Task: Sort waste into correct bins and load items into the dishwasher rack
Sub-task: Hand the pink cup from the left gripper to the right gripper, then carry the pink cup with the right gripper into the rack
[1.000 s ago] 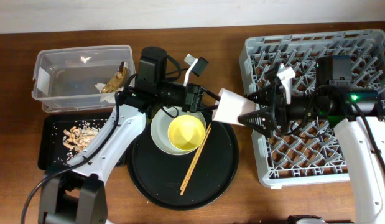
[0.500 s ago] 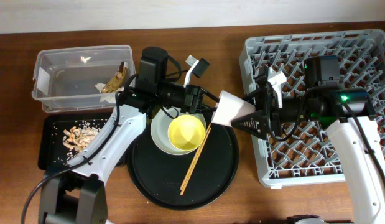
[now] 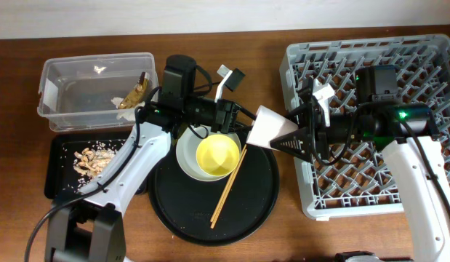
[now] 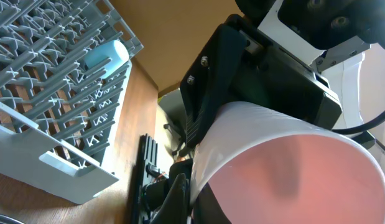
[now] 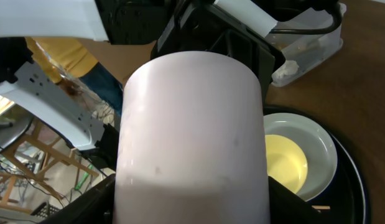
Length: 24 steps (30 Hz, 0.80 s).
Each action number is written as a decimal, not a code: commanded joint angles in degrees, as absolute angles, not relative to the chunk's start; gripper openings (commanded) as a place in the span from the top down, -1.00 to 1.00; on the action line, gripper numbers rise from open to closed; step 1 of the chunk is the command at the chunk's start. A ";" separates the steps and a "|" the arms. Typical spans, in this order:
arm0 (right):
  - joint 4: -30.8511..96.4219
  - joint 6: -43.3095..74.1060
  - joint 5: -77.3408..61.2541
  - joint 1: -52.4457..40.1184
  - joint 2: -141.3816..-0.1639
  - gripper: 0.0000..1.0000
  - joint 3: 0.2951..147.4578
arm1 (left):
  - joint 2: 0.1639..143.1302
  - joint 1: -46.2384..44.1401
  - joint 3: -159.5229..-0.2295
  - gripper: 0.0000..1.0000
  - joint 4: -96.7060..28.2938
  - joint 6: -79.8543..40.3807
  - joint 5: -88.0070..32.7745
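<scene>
On a brown wooden counter (image 3: pixel 210 44), the grey dishwasher rack (image 3: pixel 355 189) stands right of a round black tray (image 3: pixel 181 211) carrying a pale plate (image 3: pixel 187 156) with a yellow bowl (image 3: pixel 217 154) in it, and chopsticks (image 3: pixel 228 188). Between tray and rack the pink cup (image 3: pixel 267 125) hangs sideways in mid-air, the jaws of the left gripper (image 3: pixel 246 120) pinching its rim. Those of the right gripper (image 3: pixel 283 133) straddle its body; whether they press it cannot be told.

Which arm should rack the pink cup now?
Right. The right gripper straddles the pink cup and that arm lies over the dishwasher rack; the left gripper holds the cup short of it.
</scene>
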State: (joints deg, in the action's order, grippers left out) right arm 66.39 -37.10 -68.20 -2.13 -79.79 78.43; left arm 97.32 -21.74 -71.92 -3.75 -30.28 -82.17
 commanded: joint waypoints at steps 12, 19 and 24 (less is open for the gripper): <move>68.38 -31.07 -46.92 -2.44 -79.88 -0.05 79.02 | 97.89 -21.61 -72.31 0.02 -15.16 -16.91 -68.60; 67.13 -7.53 -23.24 4.93 -79.88 -0.02 81.73 | 97.84 -19.53 -72.31 0.02 -40.97 -9.08 -36.73; 68.38 0.99 -13.82 14.00 -80.07 -0.04 86.46 | 96.84 -15.29 -72.31 0.14 -48.60 -6.17 -29.80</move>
State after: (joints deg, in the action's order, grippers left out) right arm 67.77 -8.64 -24.08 8.67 -79.90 81.95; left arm 97.41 -18.00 -72.20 -46.13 -10.83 -39.20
